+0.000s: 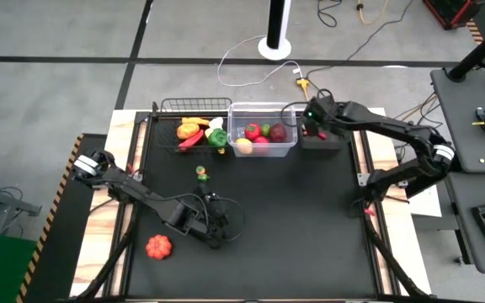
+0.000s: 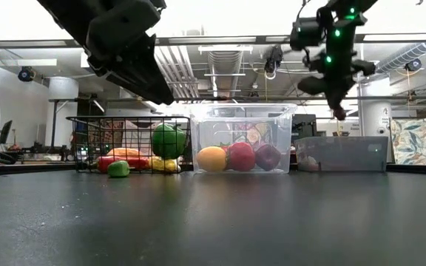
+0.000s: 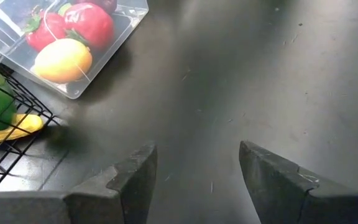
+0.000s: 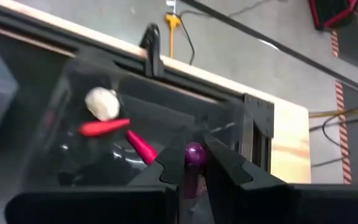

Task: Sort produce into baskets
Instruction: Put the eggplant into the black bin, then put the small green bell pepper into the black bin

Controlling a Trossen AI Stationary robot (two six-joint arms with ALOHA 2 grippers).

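Note:
My right gripper (image 1: 313, 128) hangs over the low dark tray (image 1: 333, 141) at the far right and is shut on a small purple piece of produce (image 4: 194, 154). In the tray lie a white garlic (image 4: 102, 102) and two red chillies (image 4: 104, 127). My left gripper (image 3: 194, 168) is open and empty above the bare mat at mid-table (image 1: 219, 212). An orange pumpkin (image 1: 159, 246) and a small green piece (image 1: 201, 173) lie loose on the mat. The black wire basket (image 1: 194, 108) and the clear bin (image 1: 262, 109) hold produce. My right gripper pinches the purple piece (image 4: 195, 152) between its two fingers, which point down from above into the tray. The piece shows at the fingers' free ends. It sits above the tray floor; whether it touches the tray I cannot tell.
The three containers stand in a row along the mat's far edge. The wire basket holds a green pepper (image 2: 168, 139) and yellow and red pieces. The clear bin holds a yellow fruit (image 3: 63, 60) and red fruits (image 3: 89, 23). The mat's near half is open.

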